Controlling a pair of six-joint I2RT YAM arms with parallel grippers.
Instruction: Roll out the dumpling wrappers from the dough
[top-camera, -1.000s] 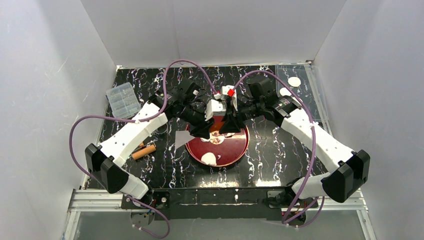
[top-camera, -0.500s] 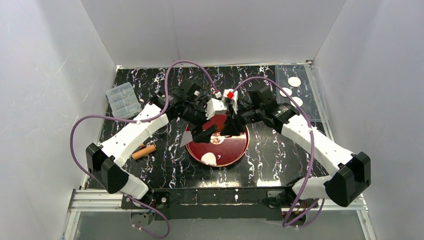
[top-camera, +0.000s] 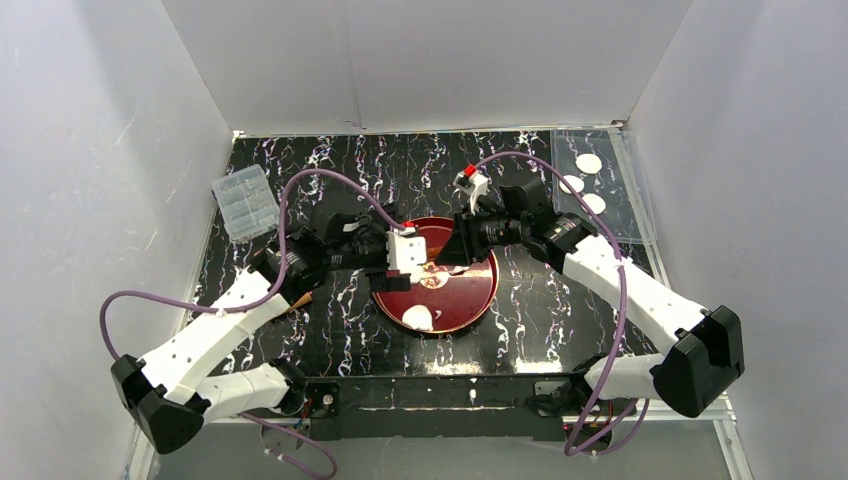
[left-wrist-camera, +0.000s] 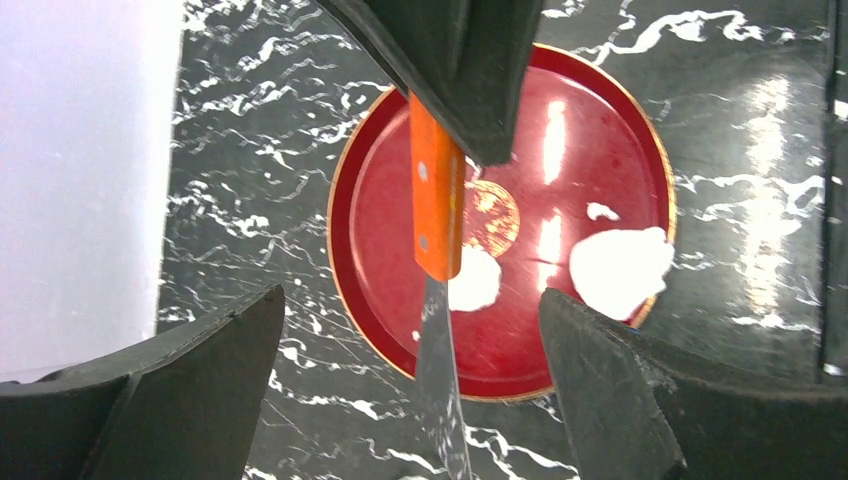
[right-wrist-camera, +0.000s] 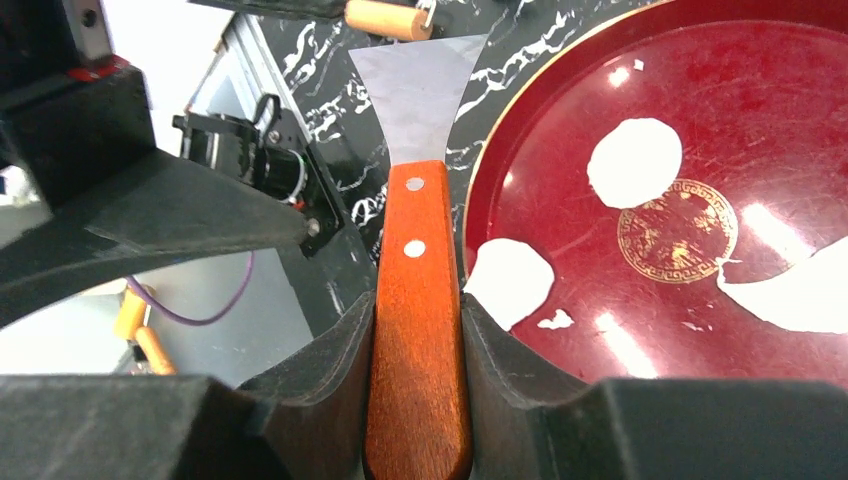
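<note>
Right gripper (right-wrist-camera: 418, 310) is clamped on the wooden handle of the scraper (right-wrist-camera: 415, 215). The blade hangs past the rim of the red plate (left-wrist-camera: 600, 140), over the worktop (left-wrist-camera: 260, 120). Left gripper (left-wrist-camera: 410, 300) has its fingers wide apart, holding nothing. The dough (left-wrist-camera: 620, 270) lies in separate pieces on the plate. Three dumpling wrappers (top-camera: 590, 162) sit on the clear tray (top-camera: 612, 175), far right. Judged step: passing the scraper from the right gripper to the left. Next move calls for the left gripper to close on the scraper's handle.

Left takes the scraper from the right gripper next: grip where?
Grip the scraper on its bare riveted handle between the right gripper and the blade, coming down onto the flat face, pinching the narrow edges; elsewhere is covered or thin metal.
</note>
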